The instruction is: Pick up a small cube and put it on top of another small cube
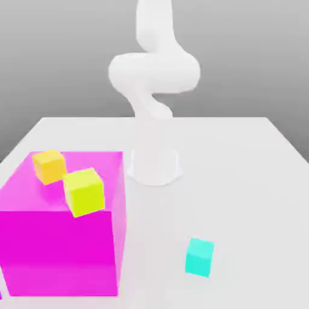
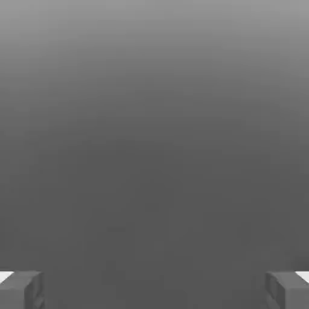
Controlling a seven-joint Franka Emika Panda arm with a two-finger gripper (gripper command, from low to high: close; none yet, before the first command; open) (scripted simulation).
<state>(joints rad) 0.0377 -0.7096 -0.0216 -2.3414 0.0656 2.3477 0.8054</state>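
Note:
A small cyan cube point(image 1: 199, 257) rests on the white table point(image 1: 241, 169), toward the front on the exterior view's right. A yellow-green cube point(image 1: 84, 192) and an orange-yellow cube point(image 1: 49, 166) sit on top of the big magenta block point(image 1: 60, 247). In the hand view my gripper point(image 2: 154, 289) is open, its two grey fingertips point(image 2: 21, 289) far apart with nothing between them, facing plain grey background. The white arm point(image 1: 154, 72) rises from its base at the table's middle and curls upward out of the exterior view.
The big magenta block takes up the front of the table on the exterior view's left. The arm's round base point(image 1: 154, 166) stands just behind it, toward the middle. Bare table surface lies around the cyan cube.

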